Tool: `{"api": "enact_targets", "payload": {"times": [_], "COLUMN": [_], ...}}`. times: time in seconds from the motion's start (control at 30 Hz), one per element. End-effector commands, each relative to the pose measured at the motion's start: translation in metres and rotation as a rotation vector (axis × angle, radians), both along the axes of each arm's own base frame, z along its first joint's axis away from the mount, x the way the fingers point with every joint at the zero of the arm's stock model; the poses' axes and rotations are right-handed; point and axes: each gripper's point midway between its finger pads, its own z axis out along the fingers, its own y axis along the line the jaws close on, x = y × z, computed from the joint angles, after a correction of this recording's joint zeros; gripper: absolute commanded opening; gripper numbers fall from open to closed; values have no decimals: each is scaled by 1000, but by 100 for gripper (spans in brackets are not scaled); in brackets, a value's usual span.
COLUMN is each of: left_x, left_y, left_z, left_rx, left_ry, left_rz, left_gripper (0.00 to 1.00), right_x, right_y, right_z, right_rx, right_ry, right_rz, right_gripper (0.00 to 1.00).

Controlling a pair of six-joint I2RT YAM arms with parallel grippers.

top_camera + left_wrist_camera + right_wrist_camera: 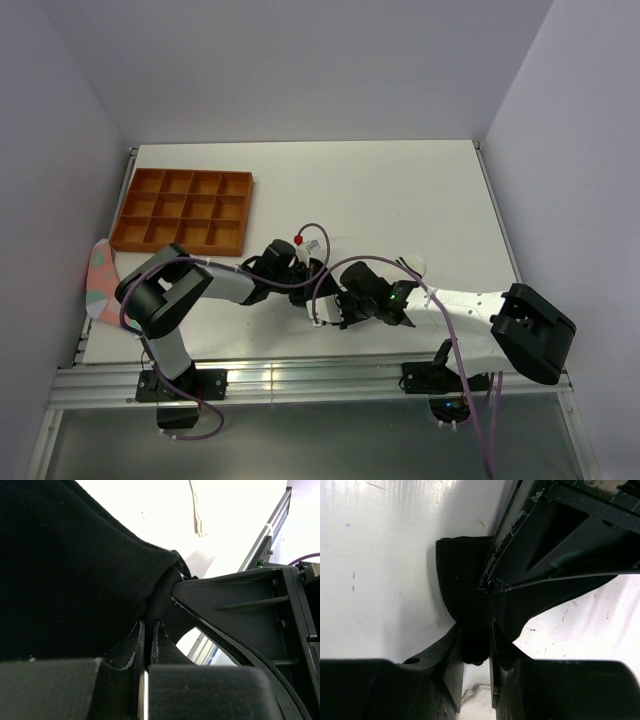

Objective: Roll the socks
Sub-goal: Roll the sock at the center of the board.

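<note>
The white surface carries everything. The orange tray at its far left is the mark for the rest. The left arm rises from the near edge in front of the tray and reaches to the right. The right arm comes in from well to the tray's right and points back toward it. The two wrists meet just right of the tray's near right corner, closer to the arm bases than the tray is. The tray has twelve compartments, three rows of four.

The black sock sits at that meeting point, bunched between the wrists. In the left wrist view it is a thick dark mass narrowing to a fold. A pink cloth with teal patches lies at the left edge of the surface, just nearer than the tray's left end. The white sock lies farther right of the tray than the black one, beside the right arm and mostly hidden by it.

The left jaws are closed to a thin slit, with the black sock's fold caught at their tips. The right jaws pinch a narrow neck of the same sock, and fabric fills the gap between them. A scrap of white cloth shows beneath the right jaws, but I cannot tell whether it is the white sock.
</note>
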Motion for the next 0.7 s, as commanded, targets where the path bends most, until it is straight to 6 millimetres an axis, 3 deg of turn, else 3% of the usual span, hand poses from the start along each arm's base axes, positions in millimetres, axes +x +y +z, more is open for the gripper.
{"api": "enact_targets", "payload": {"times": [0.0, 0.17, 0.3, 0.67], "left_x": [-27, -2, 13, 44], "left_y": [42, 23, 15, 15], "left_z": [-53, -30, -20, -1], "left_rx": [241, 173, 139, 61], "left_ry": [111, 37, -8, -62], "left_rz": [47, 92, 116, 174], "left_gripper": [4, 19, 25, 31], "right_x": [-5, -12, -19, -25], "right_y": [-4, -12, -19, -27], "right_z": [0, 2, -1, -7], "right_rx": [-28, -51, -82, -125], "right_ry": [51, 94, 139, 199], "right_rz": [-34, -71, -102, -159], "right_gripper": [15, 14, 12, 11]}}
